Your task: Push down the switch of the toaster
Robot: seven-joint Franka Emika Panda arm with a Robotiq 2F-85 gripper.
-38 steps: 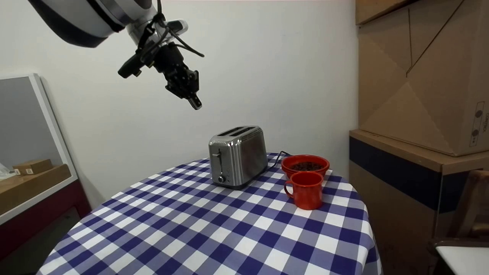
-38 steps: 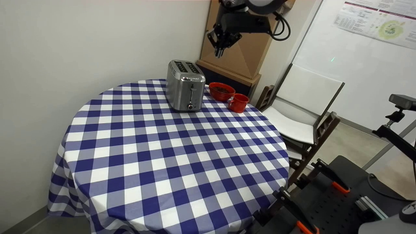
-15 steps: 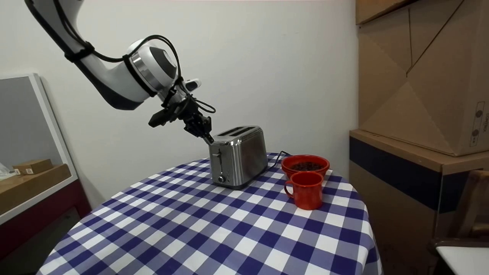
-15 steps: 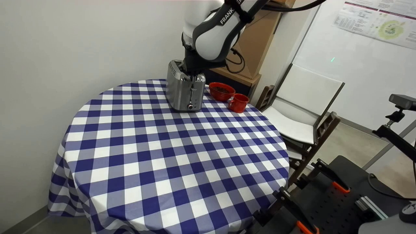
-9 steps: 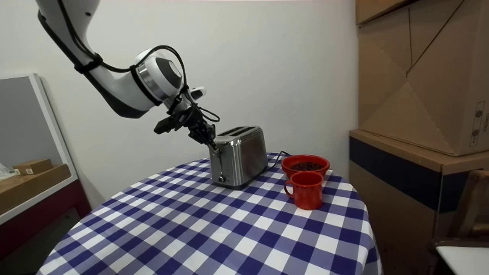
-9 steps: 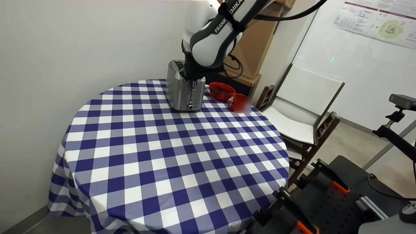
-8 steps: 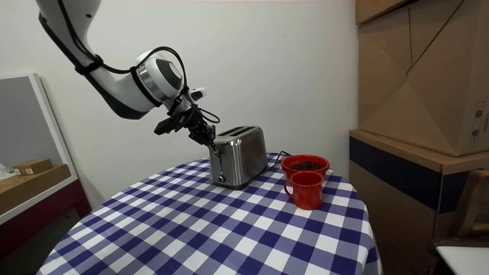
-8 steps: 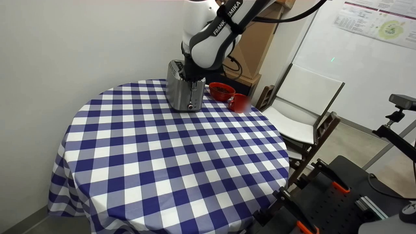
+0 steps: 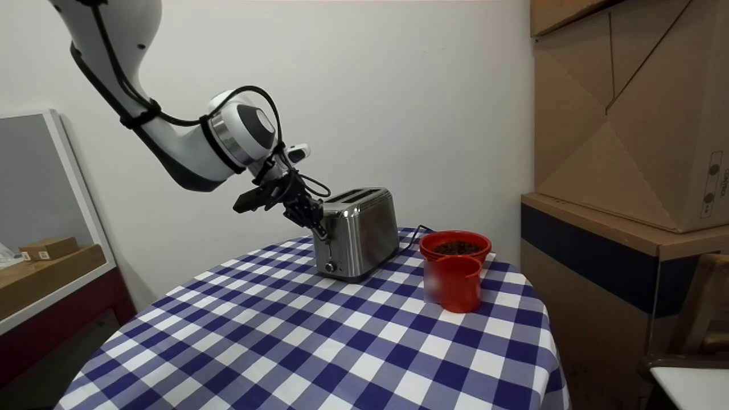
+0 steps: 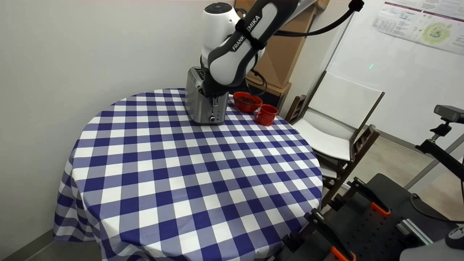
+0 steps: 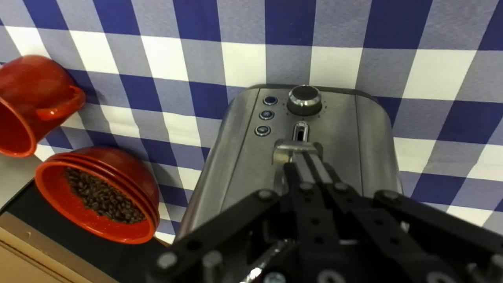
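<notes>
On the round tabletop (image 10: 195,163), spread with blue-and-white checked cloth, I list the following. Toaster (image 9: 370,236), silver metal, box-shaped with rounded corners: one. Slots (image 9: 363,196) along its top: two. On its end face, switch (image 11: 294,146), flat metal lever: one; knob (image 11: 304,100), round, black with a silver rim: one; buttons (image 11: 266,114), small, round, in a row: three. Mug (image 10: 266,115), glossy red, one handle, upright: one. Bowl (image 11: 127,167), glossy red, round, holding dark brown beans (image 11: 100,196), which I cannot count: one. Mug and bowl stand near each other, to one side of the toaster.

Arm (image 9: 196,151), white with dark trim, jointed: one. In an exterior view I have it entering from the upper left, bent, then sloping down to the toaster's end face. Fingers (image 11: 303,168): two, closed side by side with a thin dark line between, tips against the switch.

Toaster stands upright towards the tabletop's far edge in both exterior views; its long axis runs back from the end face. Switch juts outward, above the knob, part of its vertical track (image 11: 301,133) visible between them.
</notes>
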